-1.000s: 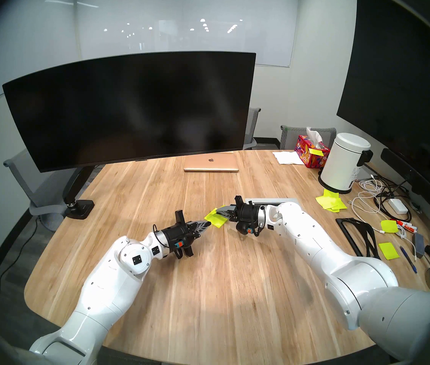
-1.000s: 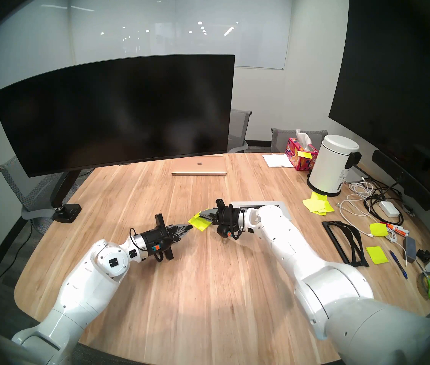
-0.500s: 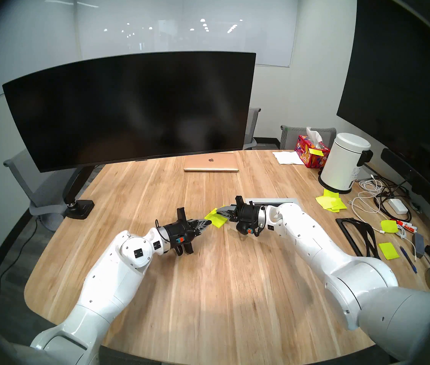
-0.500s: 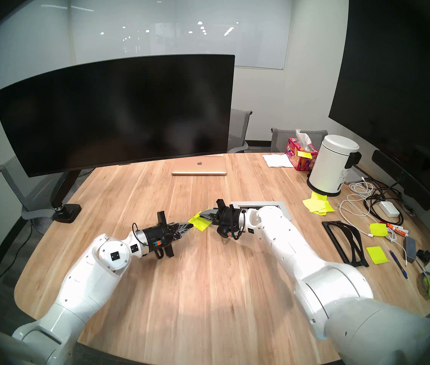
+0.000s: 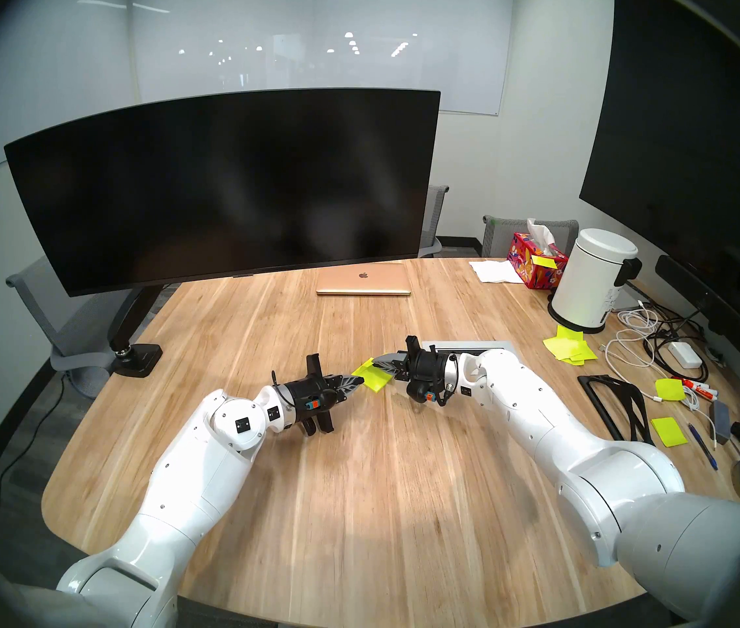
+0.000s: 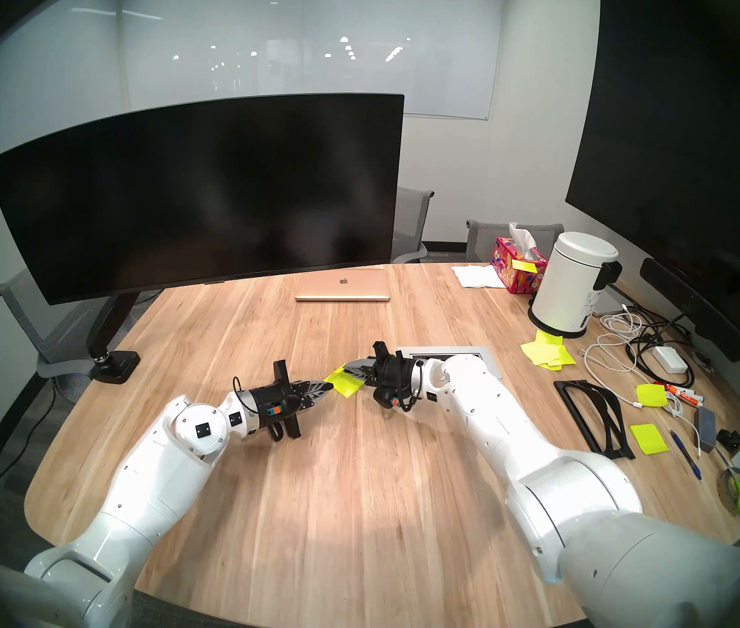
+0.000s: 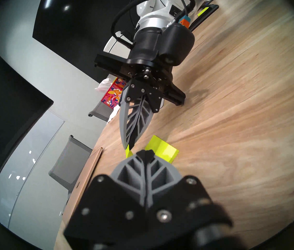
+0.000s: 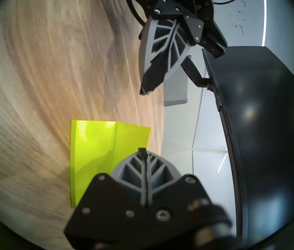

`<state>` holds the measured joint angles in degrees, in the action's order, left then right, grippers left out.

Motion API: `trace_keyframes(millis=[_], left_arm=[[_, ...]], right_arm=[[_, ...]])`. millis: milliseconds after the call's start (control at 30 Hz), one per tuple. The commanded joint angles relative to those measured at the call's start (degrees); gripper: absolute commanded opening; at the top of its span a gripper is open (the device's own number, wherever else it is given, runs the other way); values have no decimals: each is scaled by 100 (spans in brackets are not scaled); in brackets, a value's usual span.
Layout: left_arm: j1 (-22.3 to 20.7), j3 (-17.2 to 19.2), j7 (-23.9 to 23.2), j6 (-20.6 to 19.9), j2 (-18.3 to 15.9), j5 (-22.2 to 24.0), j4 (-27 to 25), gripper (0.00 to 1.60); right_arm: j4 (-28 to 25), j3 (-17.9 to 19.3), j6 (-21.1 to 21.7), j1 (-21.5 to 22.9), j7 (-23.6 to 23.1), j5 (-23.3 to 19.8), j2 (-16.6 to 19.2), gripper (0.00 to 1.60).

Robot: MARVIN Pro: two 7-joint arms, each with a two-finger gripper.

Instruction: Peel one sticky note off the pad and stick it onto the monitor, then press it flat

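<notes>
Near the middle of the table [image 5: 268, 332], a little toward its right edge, the pad [image 5: 376, 380] lies flat on the wood, with the sticky note [image 8: 131, 136] lifted off it on one side. In the right wrist view the note stands up from the pad along a straight crease, its free edge raised clear of the sheets below. The right pincer [image 5: 376, 363] has its two grey fingers pressed together on that raised sheet, with no gap between them.

The left pincer [image 5: 360, 380] points at the pad from the side of the table's left edge, its fingers drawn fully together with nothing between them. In the right wrist view its tip hangs apart from the note's free edge; in the head views the tip sits just at the pad's near-left corner, and whether it touches cannot be told.

The monitor [image 5: 223, 187] hangs on its arm above the far-left corner of the table, its bottom edge clear of the wood. Bare table lies open between the pad and the monitor. A closed laptop [image 5: 363, 279] rests by the far edge, just left of the monitor's lower right corner. The near edge and the near-left corner are crossed only by the two arms.
</notes>
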<state>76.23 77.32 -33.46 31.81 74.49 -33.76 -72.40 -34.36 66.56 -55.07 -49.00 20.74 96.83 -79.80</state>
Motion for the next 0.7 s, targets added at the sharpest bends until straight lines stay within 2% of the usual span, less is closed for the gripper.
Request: trace_keyframes(millis=[0, 667], left_arm=[[-372, -33, 8, -20, 141, -22, 50, 0], [-639, -230, 14, -118, 281, -199, 453, 0]], right_arm=[[-8, 25, 7, 141, 114, -95, -25, 0], [220, -5, 7, 232, 282, -157, -27, 0]])
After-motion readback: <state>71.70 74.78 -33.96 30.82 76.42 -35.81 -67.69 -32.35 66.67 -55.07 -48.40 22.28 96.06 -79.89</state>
